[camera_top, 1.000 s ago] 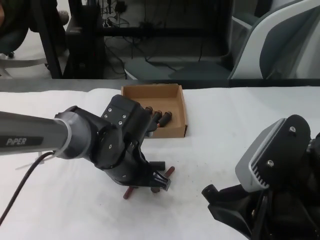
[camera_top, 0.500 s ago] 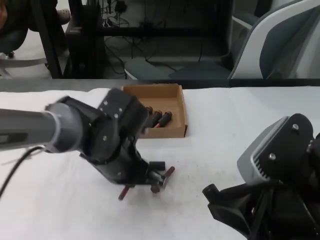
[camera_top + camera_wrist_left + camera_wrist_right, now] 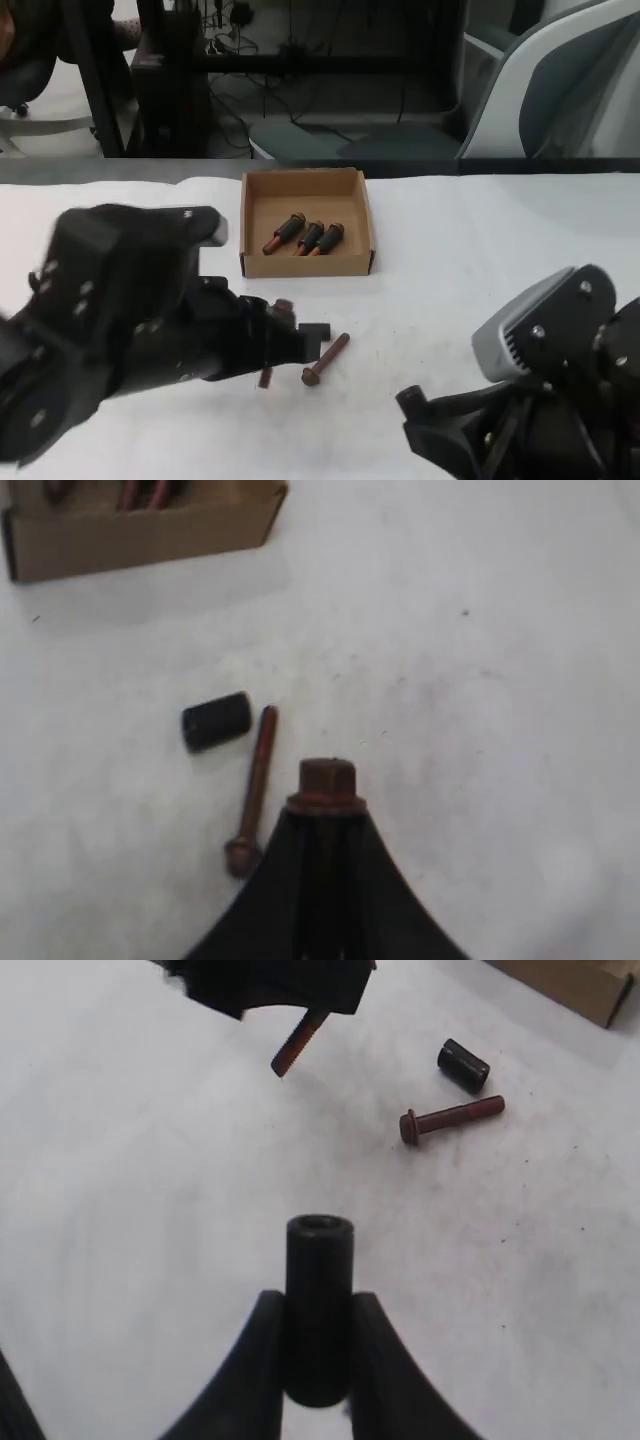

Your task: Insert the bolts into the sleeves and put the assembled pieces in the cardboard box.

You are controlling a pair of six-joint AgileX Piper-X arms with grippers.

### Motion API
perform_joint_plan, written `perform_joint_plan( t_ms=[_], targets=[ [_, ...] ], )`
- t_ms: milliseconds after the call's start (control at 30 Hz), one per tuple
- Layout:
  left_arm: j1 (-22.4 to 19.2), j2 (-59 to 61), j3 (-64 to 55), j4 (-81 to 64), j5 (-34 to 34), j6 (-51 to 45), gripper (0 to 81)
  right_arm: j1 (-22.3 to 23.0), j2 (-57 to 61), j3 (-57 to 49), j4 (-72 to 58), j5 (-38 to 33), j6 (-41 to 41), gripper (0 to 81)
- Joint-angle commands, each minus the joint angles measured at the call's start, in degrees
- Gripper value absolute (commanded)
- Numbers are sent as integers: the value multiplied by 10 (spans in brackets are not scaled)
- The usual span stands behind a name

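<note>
My left gripper (image 3: 327, 818) is shut on a rust-coloured bolt (image 3: 327, 780), held off the bench with its hex head up. In the high view that bolt (image 3: 266, 376) pokes out below the left gripper (image 3: 280, 340). My right gripper (image 3: 318, 1305) is shut on a black sleeve (image 3: 318, 1260), open end up, at the near right. A second bolt (image 3: 325, 360) lies loose on the white bench beside a loose black sleeve (image 3: 318, 331). The cardboard box (image 3: 255, 190) behind them holds three assembled pieces (image 3: 305, 236).
White cloth covers the bench (image 3: 480, 260), with free room right of the box. The right arm (image 3: 545, 400) fills the near right corner. In the right wrist view the left gripper (image 3: 270, 980) hangs beyond the held sleeve, with the loose bolt (image 3: 450, 1118) and loose sleeve (image 3: 463, 1065) to one side.
The left arm has lifted off the bench with one bolt and turned its wrist. The other bolt and sleeve stay put. The right arm has barely shifted.
</note>
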Motion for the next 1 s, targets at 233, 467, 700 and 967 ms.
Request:
perform_joint_plan(
  t_ms=[233,467,700,967],
  targets=[
    [52,-24,17,-194,144,-34,17,-11,131,3,-171,-44,7,6],
    [140,-24,17,-227,243,-83,17,-44,202,-53,-209,-58,7,6],
    [132,-24,17,-269,269,-116,17,-57,257,-104,-237,-82,7,6],
    [123,-24,12,-243,269,-135,17,-57,267,-126,-242,-90,7,6]
  ],
)
